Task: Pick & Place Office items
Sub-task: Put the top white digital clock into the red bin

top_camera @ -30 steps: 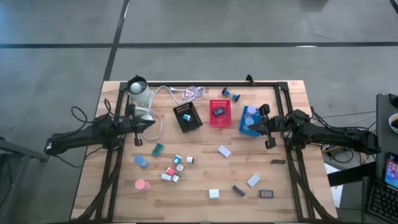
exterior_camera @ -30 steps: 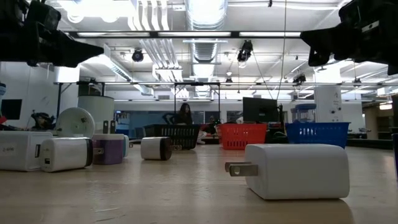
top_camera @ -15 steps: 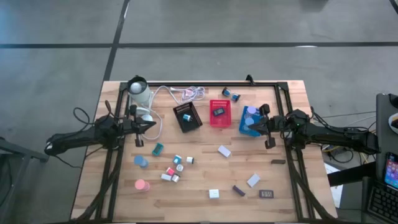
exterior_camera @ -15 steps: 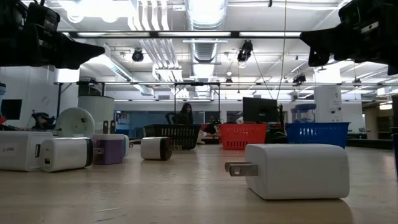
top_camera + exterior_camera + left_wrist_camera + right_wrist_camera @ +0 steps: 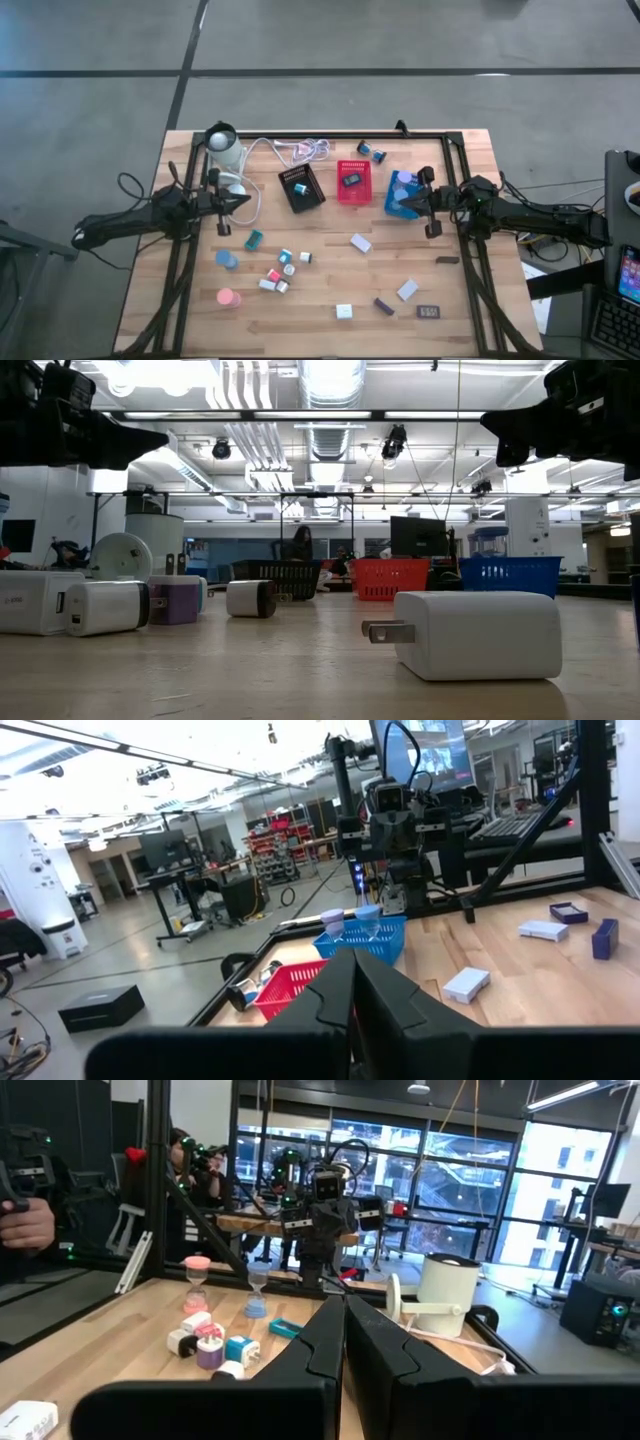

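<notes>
Jaws pressed together and holding nothing, the left gripper hangs above the bench on its left side, near a white canister and a white coiled cable. Below it, scattered on the wood, lie the office items: a teal block, a blue sand timer, a pink sand timer and a cluster of small blocks. Mid-bench stand a black tray and a red tray (each with a piece inside), then a white block, another white block and a dark rectangle. On the right, the right gripper, jaws likewise shut and empty, hovers over the blue tray.
</notes>
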`<state>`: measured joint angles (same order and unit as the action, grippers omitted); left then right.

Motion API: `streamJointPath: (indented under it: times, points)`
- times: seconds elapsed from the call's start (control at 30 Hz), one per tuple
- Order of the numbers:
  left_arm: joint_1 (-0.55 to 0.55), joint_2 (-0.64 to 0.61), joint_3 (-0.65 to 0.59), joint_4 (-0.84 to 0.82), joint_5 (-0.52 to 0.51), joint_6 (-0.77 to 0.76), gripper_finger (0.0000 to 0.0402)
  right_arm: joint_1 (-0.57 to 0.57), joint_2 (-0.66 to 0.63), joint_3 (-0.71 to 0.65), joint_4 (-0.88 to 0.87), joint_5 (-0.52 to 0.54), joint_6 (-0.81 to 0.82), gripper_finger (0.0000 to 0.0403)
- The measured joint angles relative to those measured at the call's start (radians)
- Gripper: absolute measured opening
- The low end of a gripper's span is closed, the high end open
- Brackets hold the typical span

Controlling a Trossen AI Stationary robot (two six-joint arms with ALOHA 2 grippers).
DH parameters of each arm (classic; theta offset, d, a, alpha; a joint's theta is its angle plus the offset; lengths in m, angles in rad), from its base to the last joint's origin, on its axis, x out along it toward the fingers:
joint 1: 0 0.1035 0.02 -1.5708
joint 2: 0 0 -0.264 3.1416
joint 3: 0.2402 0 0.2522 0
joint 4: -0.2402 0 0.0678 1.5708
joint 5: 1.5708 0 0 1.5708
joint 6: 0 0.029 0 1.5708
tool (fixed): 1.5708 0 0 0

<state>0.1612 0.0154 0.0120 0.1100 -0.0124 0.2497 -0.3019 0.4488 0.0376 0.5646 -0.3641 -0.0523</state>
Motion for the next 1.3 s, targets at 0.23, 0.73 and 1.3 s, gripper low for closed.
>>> streamJointPath:
  times: [0.23, 0.73, 1.3]
  points:
    - [0.0, 0.0, 0.0, 0.002, 0.0, 0.0, 0.0009, 0.0, 0.0, 0.0, 0.0, 0.0, 0.0, 0.0008]
    - [0.0, 0.0, 0.0, 0.02, 0.0, -0.02, 0.001, 0.066, 0.145, 0.237, -0.224, 0.016, -0.057, 0.0009]
    - [0.0, 0.0, 0.0, 0.015, 0.0, -0.023, 0.0012, 0.181, 0.74, 1.062, -1.306, 0.137, -0.256, 0.0032]
